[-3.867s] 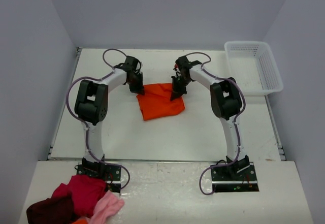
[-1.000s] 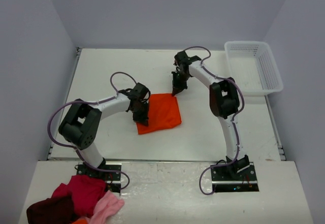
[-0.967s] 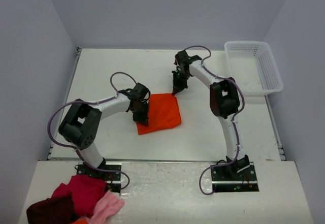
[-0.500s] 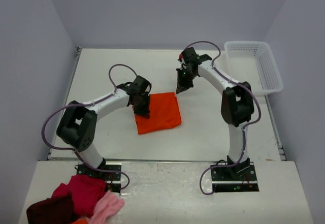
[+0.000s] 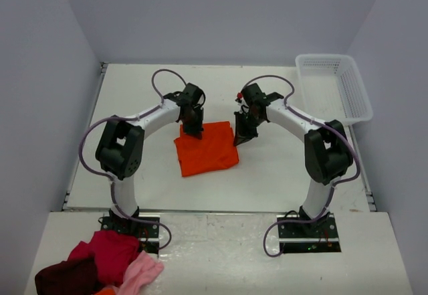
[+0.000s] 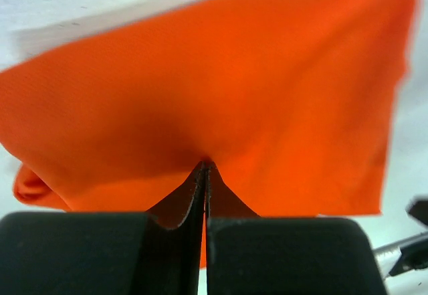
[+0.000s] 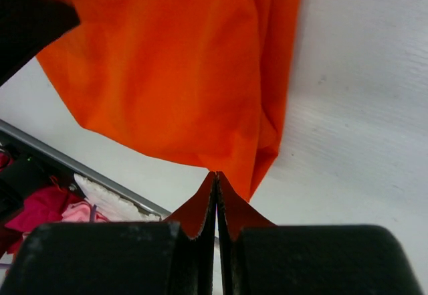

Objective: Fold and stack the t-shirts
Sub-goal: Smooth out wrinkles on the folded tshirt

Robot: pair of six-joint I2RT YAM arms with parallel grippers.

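Note:
One bright orange t-shirt [image 5: 206, 150] lies folded into a rough square in the middle of the white table [image 5: 287, 168]. My left gripper [image 5: 196, 130] is shut, its tips just above the shirt's far left part. In the left wrist view the shut left gripper [image 6: 205, 164] is just above the orange t-shirt [image 6: 267, 74], with no cloth showing between the jaws. My right gripper [image 5: 241, 138] is shut at the shirt's right edge. The right wrist view shows the right gripper [image 7: 216, 173] meeting the near corner of the t-shirt [image 7: 174, 74].
A white mesh basket [image 5: 333, 86] stands at the far right of the table. A pile of red, maroon and pink clothes [image 5: 100, 265] lies on the near ledge beside the left arm's base. Grey walls close in three sides.
My left gripper moved from the shirt's left edge up over its far left part. My right gripper came from beyond the far right corner down to the right edge. Both stayed shut.

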